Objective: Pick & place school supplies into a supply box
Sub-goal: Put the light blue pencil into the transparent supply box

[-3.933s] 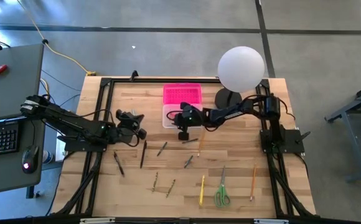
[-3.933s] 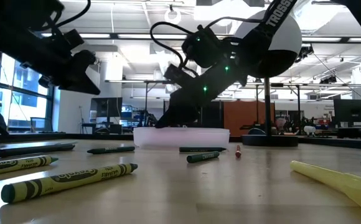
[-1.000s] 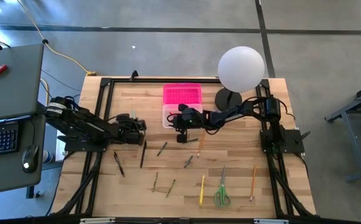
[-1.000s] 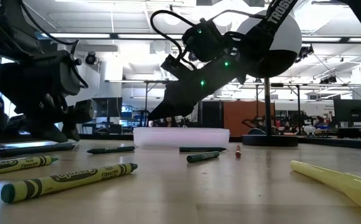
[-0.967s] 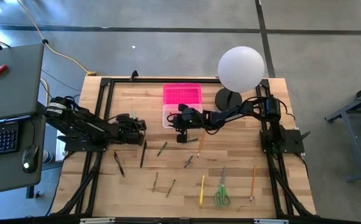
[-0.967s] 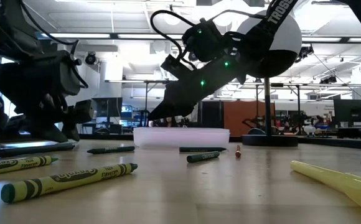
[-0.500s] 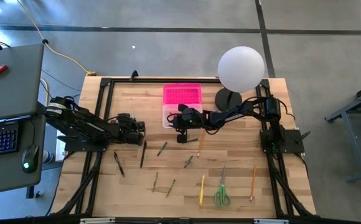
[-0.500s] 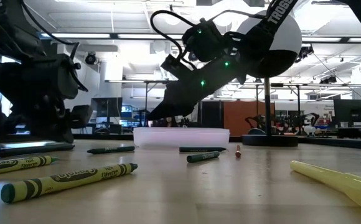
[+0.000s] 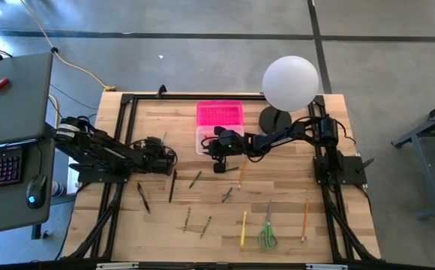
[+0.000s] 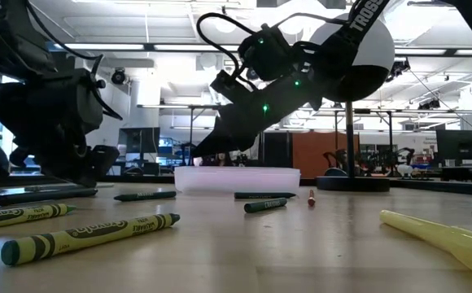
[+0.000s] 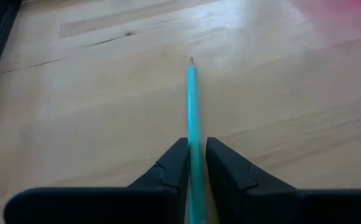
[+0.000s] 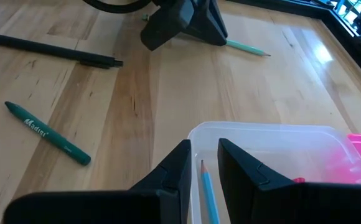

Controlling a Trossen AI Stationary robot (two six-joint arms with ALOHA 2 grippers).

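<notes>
A teal pencil (image 11: 192, 106) lies between the left gripper's open fingers on the table's (image 9: 292, 225) left side, tip forward. A blue pencil (image 12: 208, 190), below the empty right gripper (image 12: 203, 163), lies in the supply box (image 12: 274, 155).

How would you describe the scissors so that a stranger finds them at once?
Start at the white globe lamp at the table's far edge, then go straight across to the near edge. There the scissors lie between a yellow pencil and an orange pencil. Only they have green loop handles.
</notes>
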